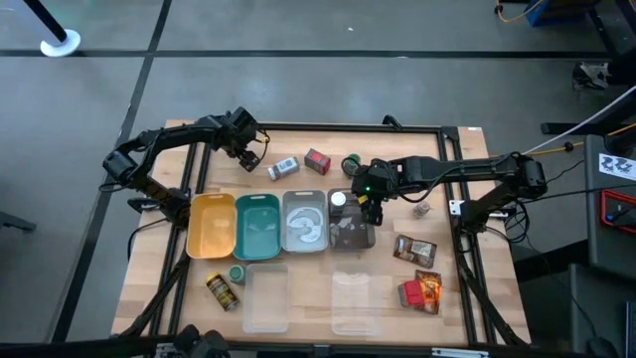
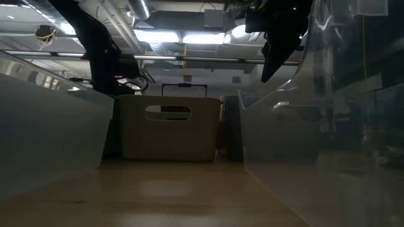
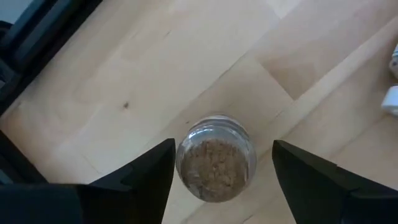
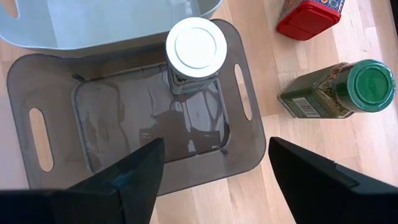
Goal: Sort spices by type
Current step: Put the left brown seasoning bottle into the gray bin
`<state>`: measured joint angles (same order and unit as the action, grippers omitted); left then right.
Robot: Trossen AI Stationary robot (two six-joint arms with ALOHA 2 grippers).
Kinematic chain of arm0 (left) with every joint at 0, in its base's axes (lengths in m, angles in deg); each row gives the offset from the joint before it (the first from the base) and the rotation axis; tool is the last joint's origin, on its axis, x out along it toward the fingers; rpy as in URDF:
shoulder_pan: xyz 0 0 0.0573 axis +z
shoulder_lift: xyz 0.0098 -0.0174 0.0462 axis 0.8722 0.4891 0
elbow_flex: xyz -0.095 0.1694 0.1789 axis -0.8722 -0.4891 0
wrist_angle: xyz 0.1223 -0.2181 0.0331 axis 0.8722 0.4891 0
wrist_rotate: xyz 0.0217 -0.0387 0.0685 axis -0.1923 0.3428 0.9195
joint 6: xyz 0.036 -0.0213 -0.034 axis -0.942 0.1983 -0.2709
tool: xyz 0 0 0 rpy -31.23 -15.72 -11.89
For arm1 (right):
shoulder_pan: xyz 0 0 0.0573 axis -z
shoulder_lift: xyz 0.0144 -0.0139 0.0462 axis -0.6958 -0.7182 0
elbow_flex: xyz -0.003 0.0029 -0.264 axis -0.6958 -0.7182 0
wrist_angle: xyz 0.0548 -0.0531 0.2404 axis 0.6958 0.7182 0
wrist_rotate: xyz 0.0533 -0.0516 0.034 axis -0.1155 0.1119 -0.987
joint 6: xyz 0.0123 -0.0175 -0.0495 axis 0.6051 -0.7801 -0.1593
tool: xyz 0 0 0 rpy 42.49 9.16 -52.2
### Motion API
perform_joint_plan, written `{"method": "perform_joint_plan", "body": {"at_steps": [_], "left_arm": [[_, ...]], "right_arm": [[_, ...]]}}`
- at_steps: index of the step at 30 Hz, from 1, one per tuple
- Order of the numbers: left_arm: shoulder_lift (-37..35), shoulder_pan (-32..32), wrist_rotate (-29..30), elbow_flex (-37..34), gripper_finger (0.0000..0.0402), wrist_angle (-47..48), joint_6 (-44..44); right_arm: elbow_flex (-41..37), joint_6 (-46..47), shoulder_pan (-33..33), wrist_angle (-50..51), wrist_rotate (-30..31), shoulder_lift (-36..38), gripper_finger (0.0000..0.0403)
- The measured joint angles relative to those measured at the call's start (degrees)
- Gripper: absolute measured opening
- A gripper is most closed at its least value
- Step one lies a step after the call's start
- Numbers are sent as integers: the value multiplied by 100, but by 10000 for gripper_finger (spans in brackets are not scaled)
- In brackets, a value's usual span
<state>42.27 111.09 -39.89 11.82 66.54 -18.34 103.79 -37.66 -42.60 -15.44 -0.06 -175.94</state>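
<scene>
On the wooden tabletop (image 1: pixel 298 199), the left gripper (image 3: pixel 221 171) at ten o'clock hangs with jaws apart around a glass spice jar (image 3: pixel 216 160), best lifted straight up clear; the right gripper (image 4: pixel 214 162), jaws apart, hovers over the grey tray (image 4: pixel 249 134) holding a white-capped jar (image 4: pixel 196 46).

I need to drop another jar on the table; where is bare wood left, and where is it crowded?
Bare wood lies between the yellow tray and the table's left edge, and around the small clear jar on the right. It is crowded by the green-capped jar and red box behind the trays, and among the pouches front right.
</scene>
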Motion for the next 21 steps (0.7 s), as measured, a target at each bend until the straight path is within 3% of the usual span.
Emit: {"method": "perform_joint_plan", "body": {"at_steps": [13,21], "left_arm": [[0,0,1,0,227,-9,2],[-7,0,2,0,172,-9,118]], "right_arm": [[2,-37,0,159,0,6,287],[2,-27,-2,509,134,361,287]]}}
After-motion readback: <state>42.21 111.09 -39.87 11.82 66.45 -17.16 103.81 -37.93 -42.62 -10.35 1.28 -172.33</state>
